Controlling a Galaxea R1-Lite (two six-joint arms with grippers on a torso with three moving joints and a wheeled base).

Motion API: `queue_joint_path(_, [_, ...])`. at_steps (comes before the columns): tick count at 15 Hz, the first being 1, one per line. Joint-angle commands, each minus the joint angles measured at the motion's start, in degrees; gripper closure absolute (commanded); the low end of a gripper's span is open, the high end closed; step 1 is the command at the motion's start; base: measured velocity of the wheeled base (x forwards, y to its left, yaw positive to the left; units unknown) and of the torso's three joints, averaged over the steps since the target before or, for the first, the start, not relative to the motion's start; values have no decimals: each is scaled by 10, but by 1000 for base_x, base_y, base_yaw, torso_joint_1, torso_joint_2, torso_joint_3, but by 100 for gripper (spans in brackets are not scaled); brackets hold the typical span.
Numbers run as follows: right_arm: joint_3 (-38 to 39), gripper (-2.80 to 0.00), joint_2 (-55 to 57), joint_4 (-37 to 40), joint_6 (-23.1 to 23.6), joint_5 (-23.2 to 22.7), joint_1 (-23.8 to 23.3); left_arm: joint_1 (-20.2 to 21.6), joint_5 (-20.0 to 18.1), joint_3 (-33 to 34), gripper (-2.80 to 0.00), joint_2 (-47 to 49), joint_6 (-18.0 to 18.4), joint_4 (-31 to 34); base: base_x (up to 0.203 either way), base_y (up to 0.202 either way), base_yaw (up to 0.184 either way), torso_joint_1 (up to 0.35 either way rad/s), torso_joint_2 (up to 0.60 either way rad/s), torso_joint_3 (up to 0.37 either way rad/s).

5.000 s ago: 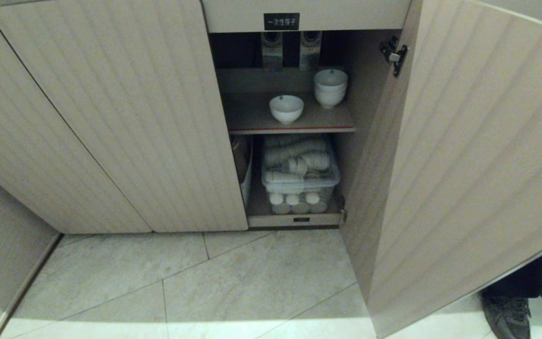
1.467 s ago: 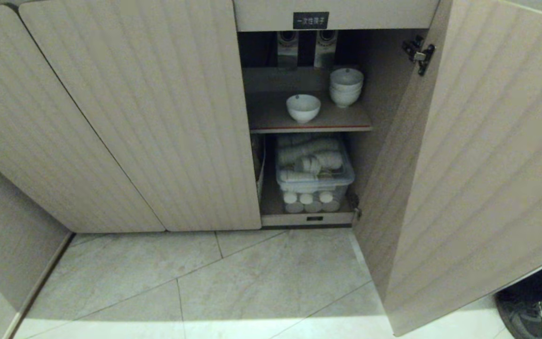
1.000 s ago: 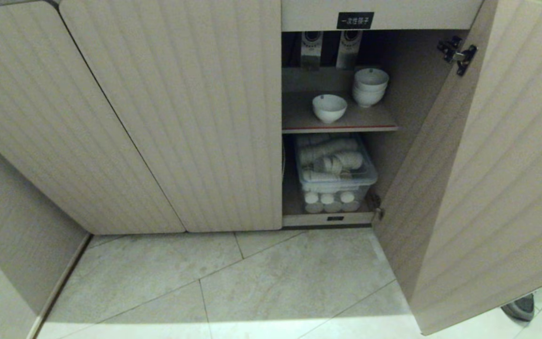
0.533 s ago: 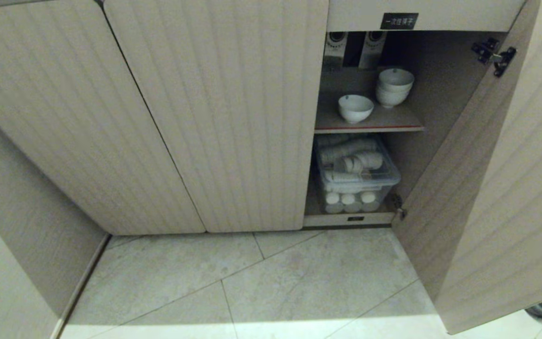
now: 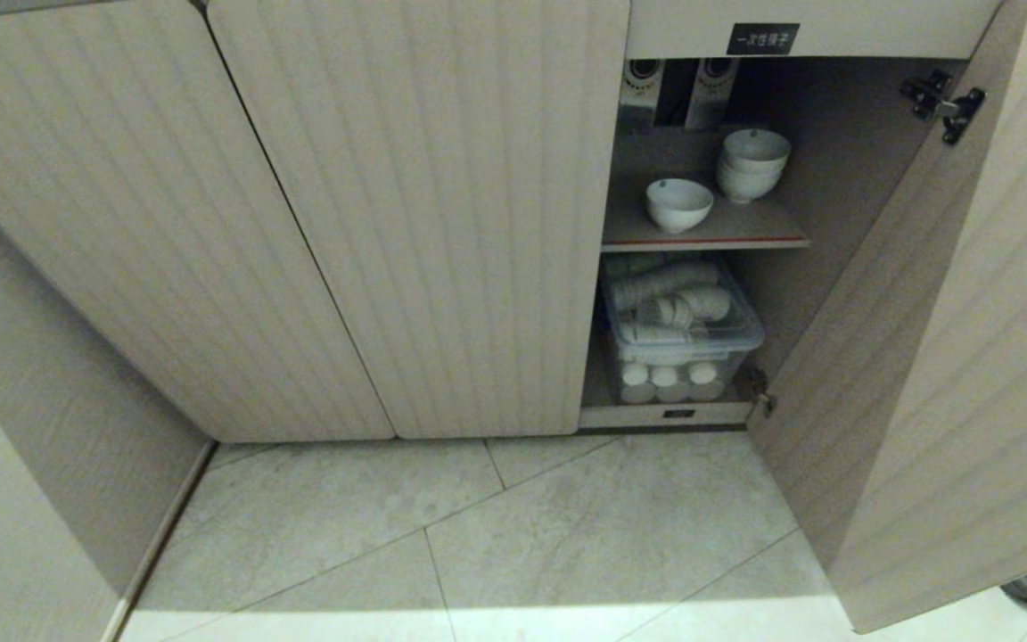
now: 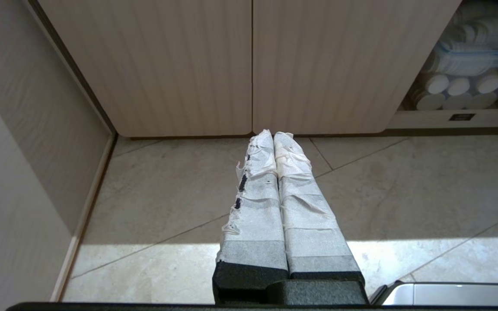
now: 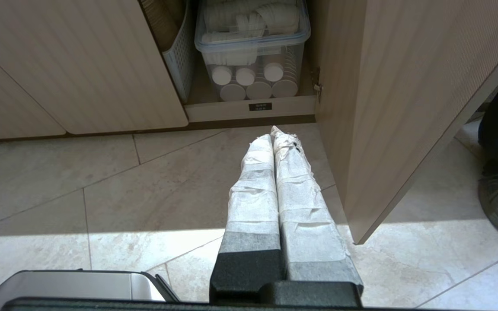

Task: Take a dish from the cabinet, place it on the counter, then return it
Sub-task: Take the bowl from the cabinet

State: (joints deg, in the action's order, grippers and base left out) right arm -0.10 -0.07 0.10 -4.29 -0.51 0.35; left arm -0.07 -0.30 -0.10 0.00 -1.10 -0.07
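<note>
We are at the first step, both the left gripper (image 6: 273, 137) and the right gripper (image 7: 278, 134) parked over the floor with taped fingers pressed together and empty, so next we must reach the small white ceramic bowl (image 5: 679, 204) on the brown shelf (image 5: 727, 234) of the open ribbed beige cabinet (image 5: 415, 214), at two o'clock

The left gripper (image 6: 273, 134), its two tape-wrapped fingers (image 6: 257, 190) pressed together, hangs above the tiled floor (image 6: 167, 194) before the cabinet (image 6: 249, 65) and its closed ribbed doors. Beside those doors, a clear box (image 6: 469, 60) of white cups sits inside the cabinet.
</note>
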Motion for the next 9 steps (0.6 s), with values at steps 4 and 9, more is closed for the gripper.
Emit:
queue_joint_path(4, [0,0,1,0,0,0,0,0,0,0,0,0,0,0,0,0,0,0,0,0])
queue_joint_path(9, [0,0,1,0,0,0,0,0,0,0,0,0,0,0,0,0,0,0,0,0])
